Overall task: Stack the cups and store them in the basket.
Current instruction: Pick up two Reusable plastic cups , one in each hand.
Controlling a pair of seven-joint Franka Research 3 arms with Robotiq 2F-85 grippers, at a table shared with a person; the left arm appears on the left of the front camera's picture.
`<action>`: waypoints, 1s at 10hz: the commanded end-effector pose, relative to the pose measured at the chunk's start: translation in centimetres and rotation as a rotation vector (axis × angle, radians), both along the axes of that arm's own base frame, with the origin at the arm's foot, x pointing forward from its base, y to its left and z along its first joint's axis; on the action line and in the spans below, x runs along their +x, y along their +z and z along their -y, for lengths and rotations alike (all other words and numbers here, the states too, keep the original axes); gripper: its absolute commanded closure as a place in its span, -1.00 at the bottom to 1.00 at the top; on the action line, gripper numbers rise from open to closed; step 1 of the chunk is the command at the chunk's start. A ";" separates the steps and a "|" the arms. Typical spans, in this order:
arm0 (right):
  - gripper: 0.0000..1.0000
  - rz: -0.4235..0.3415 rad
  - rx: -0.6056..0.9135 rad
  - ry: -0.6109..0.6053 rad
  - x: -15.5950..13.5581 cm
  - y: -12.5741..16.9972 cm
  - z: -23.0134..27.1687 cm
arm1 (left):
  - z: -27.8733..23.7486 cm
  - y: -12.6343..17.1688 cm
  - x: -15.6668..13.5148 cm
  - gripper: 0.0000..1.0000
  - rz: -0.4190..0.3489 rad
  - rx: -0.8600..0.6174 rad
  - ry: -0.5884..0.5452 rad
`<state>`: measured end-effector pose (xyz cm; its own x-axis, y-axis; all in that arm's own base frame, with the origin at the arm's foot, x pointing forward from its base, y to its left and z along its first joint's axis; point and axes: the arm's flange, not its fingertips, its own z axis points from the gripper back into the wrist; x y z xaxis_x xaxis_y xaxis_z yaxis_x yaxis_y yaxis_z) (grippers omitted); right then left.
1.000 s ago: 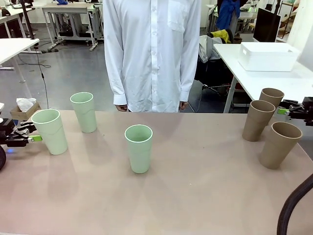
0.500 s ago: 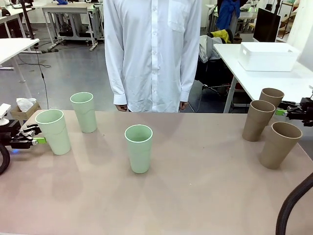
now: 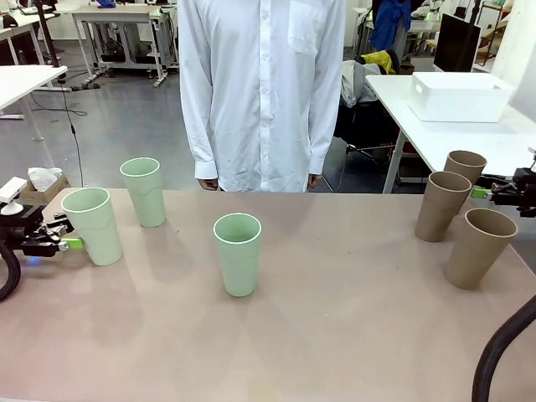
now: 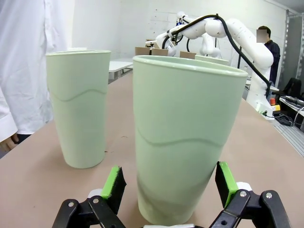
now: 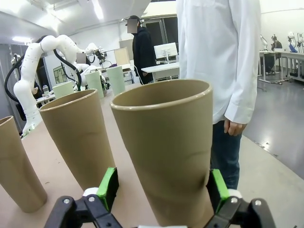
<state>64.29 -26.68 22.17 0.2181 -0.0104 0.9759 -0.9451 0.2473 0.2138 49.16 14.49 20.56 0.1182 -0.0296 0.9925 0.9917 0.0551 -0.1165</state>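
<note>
— Where are the cups placed?

— All six are set upright on the desk (image 3: 335, 335). The left-edge mint cup (image 3: 92, 224) is stood at the desk's left edge. The far-left mint cup (image 3: 144, 191) is set close behind it, toward the far left corner. The middle mint cup (image 3: 238, 253) is left alone near the centre, well apart from the others. The three tan ones are grouped at the right edge. The far tan cup (image 3: 464, 172) is nearest the far right corner, the middle tan cup (image 3: 441, 205) is just in front of it, and the near tan cup (image 3: 477, 247) is closest to the robot's side.

— And the basket?

— The basket (image 3: 459, 95) is seen on a separate white table (image 3: 502, 138) beyond the far right corner, well apart from every cup.

— How are the pincers held?

— The left pincer (image 3: 63, 243) is spread wide, low at the left edge, with the left-edge mint cup enclosed between its green pads (image 4: 114, 183). A gap is seen on one side, so nothing is gripped. The right pincer (image 3: 486, 191) is likewise released, and its pads are placed either side of the far tan cup. Whether one pad touches the wall cannot be told.

— Is anyone at the desk?

— A person (image 3: 260, 92) in a white shirt is stood at the far edge, arms hung down.
</note>
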 end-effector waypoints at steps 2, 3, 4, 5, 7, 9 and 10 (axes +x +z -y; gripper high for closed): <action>-1.00 -0.022 -0.014 0.010 0.7 -0.1 -0.6 | 1.8 0.5 -1.3 -1.00 0.035 -0.014 -0.015; -1.00 -0.021 -0.018 0.013 0.8 -0.2 -0.8 | 2.2 0.5 -1.4 -1.00 0.036 -0.013 -0.010; -1.00 -0.018 -0.022 0.019 0.8 -0.2 -1.1 | 2.4 0.5 -1.4 -1.00 0.037 -0.015 -0.005; -1.00 -0.015 -0.024 0.019 0.9 -0.2 -1.4 | 2.6 0.4 -1.3 -1.00 0.042 -0.020 0.004; -1.00 -0.010 -0.024 0.019 1.1 -0.5 -1.9 | 2.7 0.2 -1.1 -1.00 0.042 -0.036 0.007; -1.00 0.009 -0.012 0.021 1.7 -0.6 -2.5 | 3.3 0.0 -0.9 -1.00 0.038 -0.040 0.005; -1.00 0.008 0.000 0.023 2.2 -0.7 -2.8 | 3.4 0.0 -0.6 -1.00 0.036 -0.047 0.005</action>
